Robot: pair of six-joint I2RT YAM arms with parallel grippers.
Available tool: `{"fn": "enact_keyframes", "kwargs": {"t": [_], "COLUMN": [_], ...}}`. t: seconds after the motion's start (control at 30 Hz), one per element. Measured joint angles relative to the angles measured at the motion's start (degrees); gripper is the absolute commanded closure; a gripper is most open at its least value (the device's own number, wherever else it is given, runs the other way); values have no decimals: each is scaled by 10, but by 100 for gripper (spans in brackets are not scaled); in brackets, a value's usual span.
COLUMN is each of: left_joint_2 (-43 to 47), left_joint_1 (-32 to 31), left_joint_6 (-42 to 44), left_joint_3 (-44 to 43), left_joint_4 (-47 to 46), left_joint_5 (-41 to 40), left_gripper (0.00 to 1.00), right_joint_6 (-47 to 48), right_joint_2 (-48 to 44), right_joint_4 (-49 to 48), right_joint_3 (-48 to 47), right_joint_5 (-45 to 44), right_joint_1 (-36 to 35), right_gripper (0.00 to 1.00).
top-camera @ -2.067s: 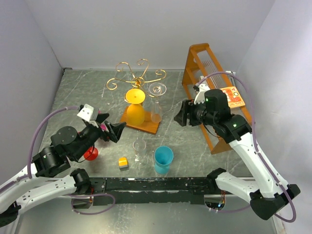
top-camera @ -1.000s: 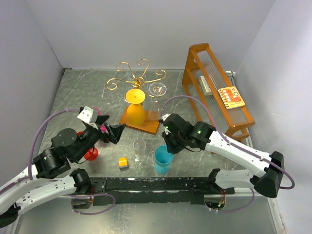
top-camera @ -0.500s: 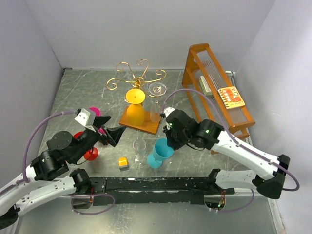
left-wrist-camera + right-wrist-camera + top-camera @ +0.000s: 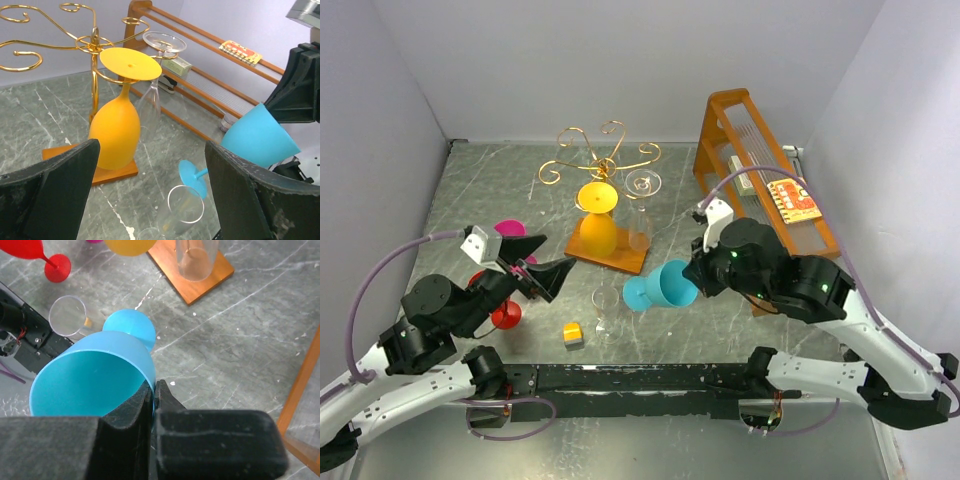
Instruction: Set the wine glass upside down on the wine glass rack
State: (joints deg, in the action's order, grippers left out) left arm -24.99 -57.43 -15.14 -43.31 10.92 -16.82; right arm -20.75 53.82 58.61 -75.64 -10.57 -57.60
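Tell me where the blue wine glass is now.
Top view, centre-right: the blue wine glass is tipped sideways in the right gripper, pinched by its rim, just right of the front clear glass.

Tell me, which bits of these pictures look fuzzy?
Left wrist view: the left gripper, open, has slightly soft fingers up close; the orange glass is crisp. Right wrist view: the right gripper pinching the blue wine glass looks soft too. Top view: all sharp, shadows faint.
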Motion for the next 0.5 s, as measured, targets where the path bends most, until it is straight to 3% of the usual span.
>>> {"fn": "enact_keyframes", "kwargs": {"t": [0.23, 0.5], "left_joint_2": [2, 17], "left_joint_1": [0, 0], "left_joint_6": [-30, -90], "left_joint_3": [-2, -29], "left_joint_4": [-9, -41], "left_joint_5": [-10, 8], "left_gripper": [4, 3], "right_joint_6": [20, 51], "right_joint_2": [-57, -154], "right_joint_4": [-27, -194], "right_joint_3": [-9, 16], "right_joint_5": [-6, 39], "right_joint_1": [0, 0], "right_gripper": [100, 100]}}
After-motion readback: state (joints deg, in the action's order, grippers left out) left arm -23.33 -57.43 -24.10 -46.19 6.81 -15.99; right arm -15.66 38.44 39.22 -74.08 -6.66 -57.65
